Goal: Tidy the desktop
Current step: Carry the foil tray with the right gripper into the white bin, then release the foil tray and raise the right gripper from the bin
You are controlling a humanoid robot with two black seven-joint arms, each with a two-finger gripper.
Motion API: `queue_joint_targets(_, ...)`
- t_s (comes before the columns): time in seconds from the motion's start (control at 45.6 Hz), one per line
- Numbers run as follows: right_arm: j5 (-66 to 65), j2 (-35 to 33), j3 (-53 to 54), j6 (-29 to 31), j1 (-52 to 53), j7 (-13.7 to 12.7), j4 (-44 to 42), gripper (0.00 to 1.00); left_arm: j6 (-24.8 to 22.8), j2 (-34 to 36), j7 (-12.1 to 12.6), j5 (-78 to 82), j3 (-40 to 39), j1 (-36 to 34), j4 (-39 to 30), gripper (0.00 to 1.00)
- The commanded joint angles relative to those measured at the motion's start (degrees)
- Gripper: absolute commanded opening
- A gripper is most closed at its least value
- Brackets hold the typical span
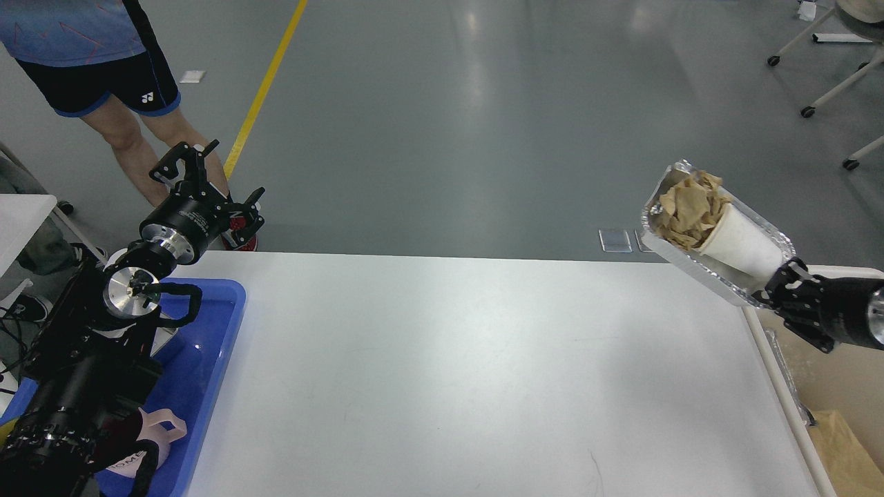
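**Foil tray lifted off, white tabletop bare in front of me**

The tabletop [469,373] spreads wide and flat below my head, from the blue tray [224,324] at its left end to the cream bin [829,414] just beside its right end. Its surface looks smooth, hard and stiff; I judge that light rubbish would slide on it easily, so small things are best pinched from above or at an edge instead of pushed.

My right gripper [777,286] is held out past the far right corner, fingers pinching the near rim of a foil tray [718,273]. The tray tilts up and away, carrying a white paper cup [739,241] lying on its side and crumpled brown paper [690,207]. Foil this thin should be light but will buckle, so I judge the grip belongs on the rolled rim, as it is.

My left arm rises over the blue tray, where a pale pink item [162,428] lies. My left gripper [207,183] points far and about level, fingers spread and holding nothing.
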Motion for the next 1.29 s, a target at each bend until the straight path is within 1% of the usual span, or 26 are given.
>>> queue_joint_targets(0.0, 0.0, -0.8, 6.1, -0.3, -7.3, 0.1, -3.8, 0.0, 0.0, -0.3, 0.1, 0.0, 0.0, 0.0, 0.0, 0.93)
queue_joint_targets(0.088, 0.0, -0.8, 8.1, -0.3, -10.4, 0.2, -7.5, 0.0, 0.1, -0.2, 0.0, 0.0, 1.2, 0.0, 0.0, 0.93)
queue_joint_targets(0.11, 0.2, -0.8, 9.1, -0.6, -11.7, 0.2, -10.3, 0.0, 0.1, -0.2, 0.0, 0.0, 2.0, 0.0, 0.0, 0.93)
queue_joint_targets(0.153, 0.5, -0.7, 9.3, -0.9, -12.5, 0.2, -12.7, 0.0, 0.5, -0.2, 0.0, 0.0, 2.2, 0.1, 0.0, 0.93)
queue_joint_targets(0.285, 1.0, -0.1, 9.3, -1.1, -13.6, 0.3, -19.9, 0.0, 1.9, -0.1, 0.0, 0.0, 2.3, 0.6, 0.0, 0.93)
queue_joint_targets(0.417, 2.5, 1.4, 9.3, -1.1, -13.8, 0.5, -26.1, 0.0, 2.0, -0.2, 0.0, 0.0, 2.4, 0.6, 0.0, 0.93)
queue_joint_targets(0.614, 2.5, 3.4, 9.2, -1.1, -13.8, 0.6, -31.0, 0.0, 2.2, -0.8, 0.0, 0.0, 3.7, 0.7, 0.0, 0.93)
queue_joint_targets(0.636, 2.6, 3.5, 9.3, -1.1, -13.8, 0.6, -31.2, 0.02, 2.4, -0.9, 0.0, 0.0, 3.7, 0.7, 0.0, 0.93)
queue_joint_targets(0.724, 2.5, 3.7, 9.3, -1.2, -13.8, 0.5, -32.6, 0.25, 2.7, -1.1, 0.0, 0.0, 3.8, 0.7, 0.0, 0.93)
queue_joint_targets(0.811, 2.6, 3.7, 9.3, -2.1, -13.6, 0.5, -34.0, 0.57, 2.7, -1.1, 0.0, 0.0, 3.7, 0.7, 0.0, 0.93)
queue_joint_targets(0.877, 2.6, 3.7, 9.3, -3.6, -13.3, 0.5, -35.1, 0.75, 2.7, -1.2, 0.0, 0.0, 3.8, 0.8, 0.0, 0.93)
queue_joint_targets(0.943, 2.6, 4.7, 9.3, -5.1, -13.1, 0.5, -35.9, 0.98, 2.7, -1.2, 0.0, 0.0, 3.8, 0.8, 0.0, 0.93)
queue_joint_targets(0.965, 2.6, 5.1, 9.3, -5.4, -13.1, 0.5, -36.0, 1.0, 2.7, -1.2, 0.0, 0.0, 3.8, 0.9, 0.0, 0.93)
queue_joint_targets(1.14, 2.6, 5.5, 9.2, -5.4, -12.6, 0.0, -35.9, 1.0, 2.7, -1.2, 0.0, 0.0, 3.8, 0.8, 0.0, 0.93)
queue_joint_targets(1.272, 2.6, 5.6, 9.2, -5.0, -7.4, 0.4, -35.2, 1.0, 2.7, -1.0, 0.2, 0.0, 3.9, 0.8, 0.0, 0.94)
